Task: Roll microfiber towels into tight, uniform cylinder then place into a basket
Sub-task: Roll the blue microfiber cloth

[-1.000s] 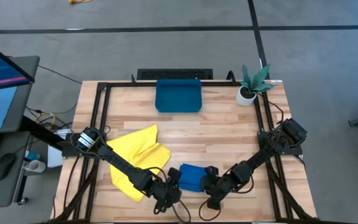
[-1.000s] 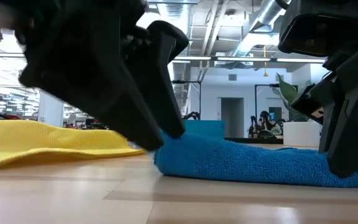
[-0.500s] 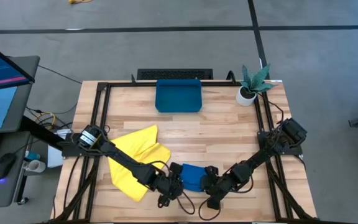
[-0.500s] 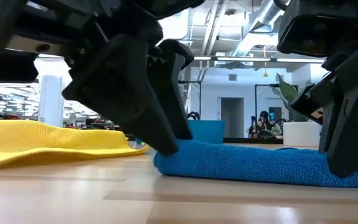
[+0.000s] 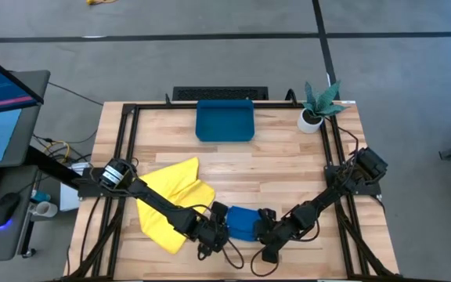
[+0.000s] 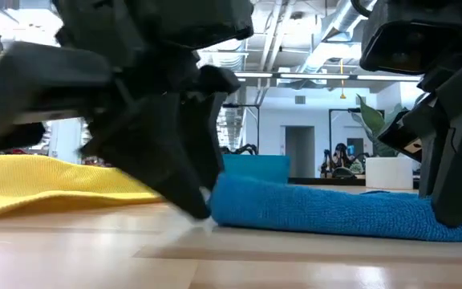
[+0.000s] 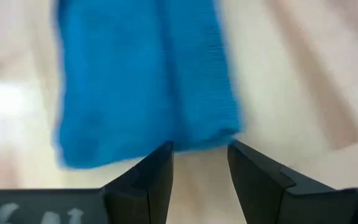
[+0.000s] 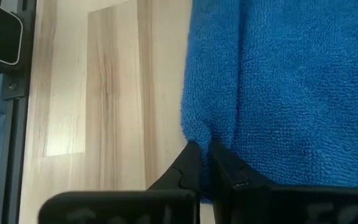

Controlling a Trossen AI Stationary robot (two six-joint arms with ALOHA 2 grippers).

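Note:
The blue towel (image 5: 241, 222) lies as a thick folded band on the table near the front edge, its underside on the wood. My left gripper (image 5: 221, 225) stands open at the band's left end, which shows just ahead of the fingertips in the left wrist view (image 7: 201, 148). My right gripper (image 5: 261, 225) is shut on the band's right end. The yellow towel (image 5: 171, 201) lies spread and rumpled to the left, under my left arm. The basket (image 5: 225, 121) sits at the far edge, holding nothing. My left gripper stays open, and one finger (image 6: 187, 181) rests against the blue towel's left end (image 6: 219, 201). It comes slanting down from the table's left. The towel lies flat on the table. My right gripper pinches the towel's thick edge (image 8: 199, 132) between its two fingers, at the band's right end. The fingers slant down from the table's right. How many layers it holds, I cannot tell. The towel stays on the table.
A small white pot with a green plant (image 5: 316, 106) stands at the far right corner. A black frame rail (image 5: 124, 149) runs along the table's sides. Bare wood lies between the towels and the basket.
My left gripper has moved toward the table's far side, up to the blue towel's left end, and has tipped further down. That end of the towel has shifted a little toward the right. The rest of the towel lies where it was.

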